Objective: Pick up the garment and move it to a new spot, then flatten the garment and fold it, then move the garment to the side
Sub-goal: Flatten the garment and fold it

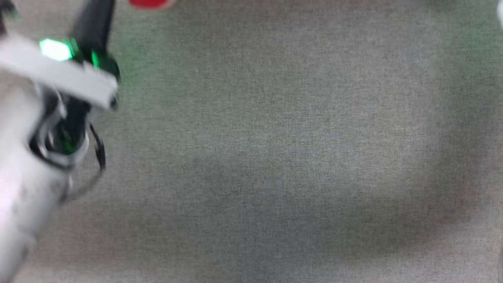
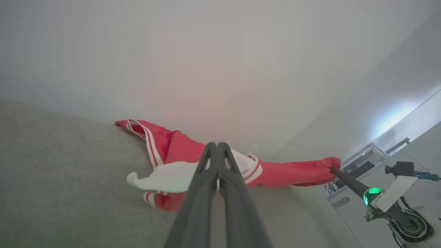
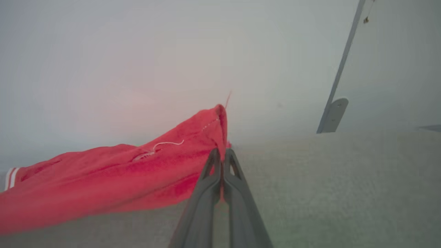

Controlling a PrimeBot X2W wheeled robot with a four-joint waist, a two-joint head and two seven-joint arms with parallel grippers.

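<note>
Left claw (image 2: 217, 147), pinch point hidden, and right claw (image 3: 220, 154) clamp tight on the garment (image 2: 293, 172).

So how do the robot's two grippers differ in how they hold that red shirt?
The left gripper pinches the garment at its white sleeve with striped trim; the right gripper pinches a plain red corner. Cloth spreads to both sides of the left gripper, but to one side only of the right gripper. Shared: both are shut on the garment, stretched between them.
</note>
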